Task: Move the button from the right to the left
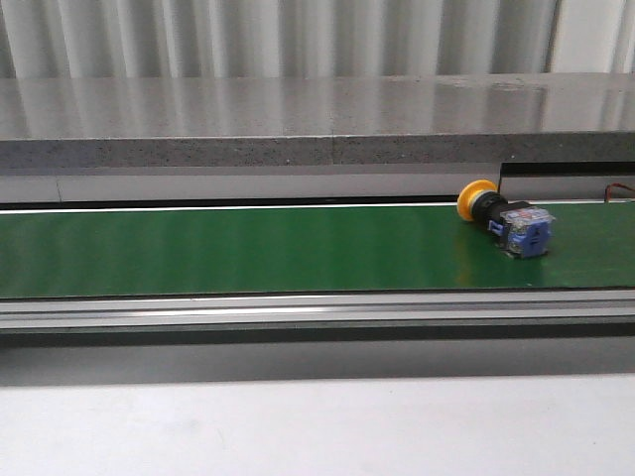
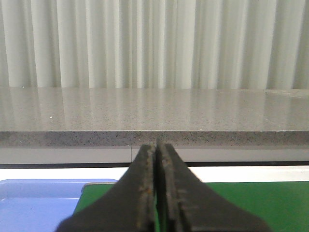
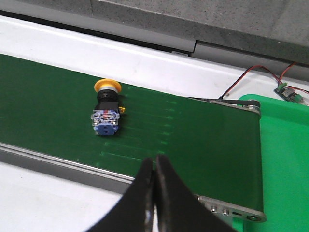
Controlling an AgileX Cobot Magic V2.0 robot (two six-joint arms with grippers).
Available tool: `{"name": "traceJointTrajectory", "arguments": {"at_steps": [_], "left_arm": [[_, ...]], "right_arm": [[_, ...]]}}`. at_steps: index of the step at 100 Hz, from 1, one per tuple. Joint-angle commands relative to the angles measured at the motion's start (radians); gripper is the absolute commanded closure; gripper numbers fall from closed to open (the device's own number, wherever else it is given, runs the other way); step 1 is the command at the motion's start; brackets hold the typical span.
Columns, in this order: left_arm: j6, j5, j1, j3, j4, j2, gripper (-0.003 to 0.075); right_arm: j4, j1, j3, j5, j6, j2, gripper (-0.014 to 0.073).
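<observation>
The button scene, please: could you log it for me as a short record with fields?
button: lying on its side, yellow cap toward the far edge, blue block toward the near edge
position: right part of the green belt
left hand: shut, empty, over the belt near a blue tray
right hand: shut, empty, apart from the button
task state: button not yet picked up

The button (image 1: pixel 506 218) has a yellow-orange cap, black collar and translucent blue block; the belt (image 1: pixel 248 248) is green.
</observation>
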Motion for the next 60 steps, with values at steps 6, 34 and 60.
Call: {"name": "traceJointTrajectory", "arguments": {"at_steps": [6,34,60], "left_arm": [[-0.005,-0.013,-0.005,-0.068,-0.016,-0.017,0.074],[-0.005,0.333,-0.005,-0.384,-0.047,0.187,0.074],[0.046,0.685,-0.005,-0.679,-0.116,0.477,0.074]], "right_arm": [[0.026,0.002,-0.023,-0.057,-0.008,-0.004,0.0653],[0.026,0.002,-0.023,-0.057,-0.008,-0.004,0.0653],[0.026,0.002,-0.023,-0.057,-0.008,-0.004,0.0653]]}}
